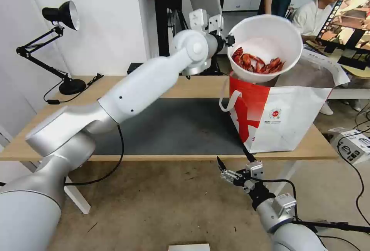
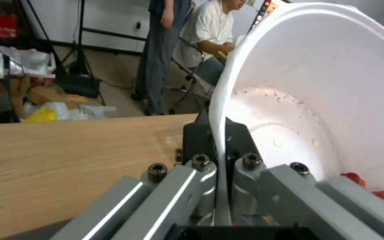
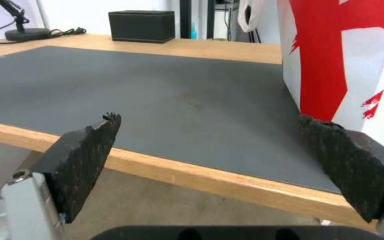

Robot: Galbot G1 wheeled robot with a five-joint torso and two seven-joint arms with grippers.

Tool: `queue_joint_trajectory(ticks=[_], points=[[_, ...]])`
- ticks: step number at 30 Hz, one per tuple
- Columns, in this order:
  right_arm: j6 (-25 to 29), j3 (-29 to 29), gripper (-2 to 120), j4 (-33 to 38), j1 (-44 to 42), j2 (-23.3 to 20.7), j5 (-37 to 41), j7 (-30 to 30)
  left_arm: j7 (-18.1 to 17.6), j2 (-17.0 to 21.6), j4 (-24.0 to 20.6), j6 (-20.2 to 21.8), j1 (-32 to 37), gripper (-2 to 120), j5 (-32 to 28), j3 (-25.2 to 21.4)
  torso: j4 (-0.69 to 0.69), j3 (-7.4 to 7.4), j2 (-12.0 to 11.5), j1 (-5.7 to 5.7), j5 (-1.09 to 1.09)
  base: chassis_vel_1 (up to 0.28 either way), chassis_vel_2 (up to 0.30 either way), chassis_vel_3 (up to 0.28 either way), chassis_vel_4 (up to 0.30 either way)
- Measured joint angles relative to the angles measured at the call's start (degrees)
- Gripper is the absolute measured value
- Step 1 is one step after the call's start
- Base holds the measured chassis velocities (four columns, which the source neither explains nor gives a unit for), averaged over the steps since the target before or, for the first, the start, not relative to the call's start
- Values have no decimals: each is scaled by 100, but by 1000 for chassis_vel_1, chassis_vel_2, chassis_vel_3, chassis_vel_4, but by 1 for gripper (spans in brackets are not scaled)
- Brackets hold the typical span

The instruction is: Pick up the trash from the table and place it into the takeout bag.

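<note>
A white round bowl holding red crayfish shells hangs tilted above the open mouth of the white and red takeout bag. My left gripper is shut on the bowl's rim, seen up close in the left wrist view, with a few red bits low inside. The bag stands on the right end of the wood-topped table. My right gripper hovers open near the table's front edge, its pads wide apart, facing the dark mat and the bag.
A black desk lamp stands at the table's back left. A black box sits at the far edge. A white box and cables lie on the floor to the right. A person sits at a desk behind the bag.
</note>
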Motion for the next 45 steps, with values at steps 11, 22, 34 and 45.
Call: queue_joint_trajectory(ticks=[11,22,34,45], points=[[0,0,100,0,0,0,0,0,-141,-79,-99,-191,84,0,339,175,0,0,0,0,0,0,0,0,0],[0,0,100,0,0,0,0,0,-209,-99,-214,-277,19,0,953,476,0,0,0,0,0,0,0,0,0],[0,0,100,0,0,0,0,0,256,69,-615,-342,1,0,1458,836,0,0,0,0,0,0,0,0,0],[0,0,100,0,0,0,0,0,445,122,-606,-194,-88,0,1475,913,0,0,0,0,0,0,0,0,0]])
